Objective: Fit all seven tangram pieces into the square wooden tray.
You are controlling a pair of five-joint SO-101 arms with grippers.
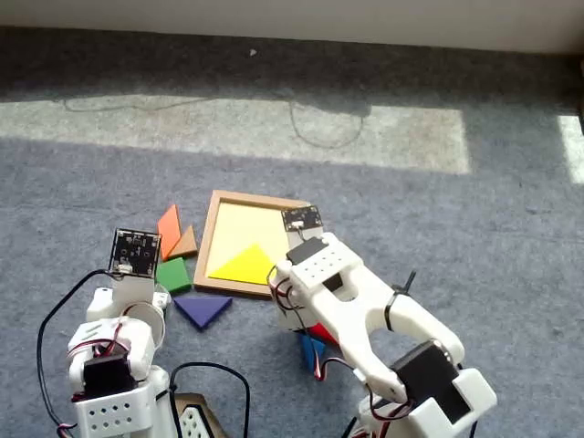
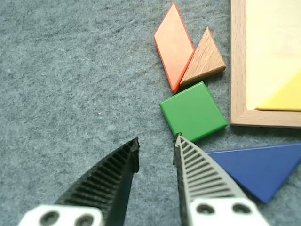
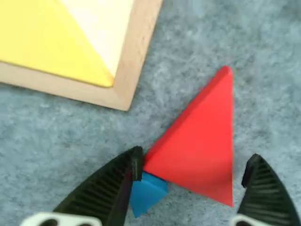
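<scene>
While apart, fingers [image 3: 113, 188] astride red triangle [image 3: 202, 146]

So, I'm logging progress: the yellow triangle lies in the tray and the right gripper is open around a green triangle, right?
Not green: the right wrist view shows the right gripper open around a red triangle. The yellow triangle does lie in the tray.
</scene>
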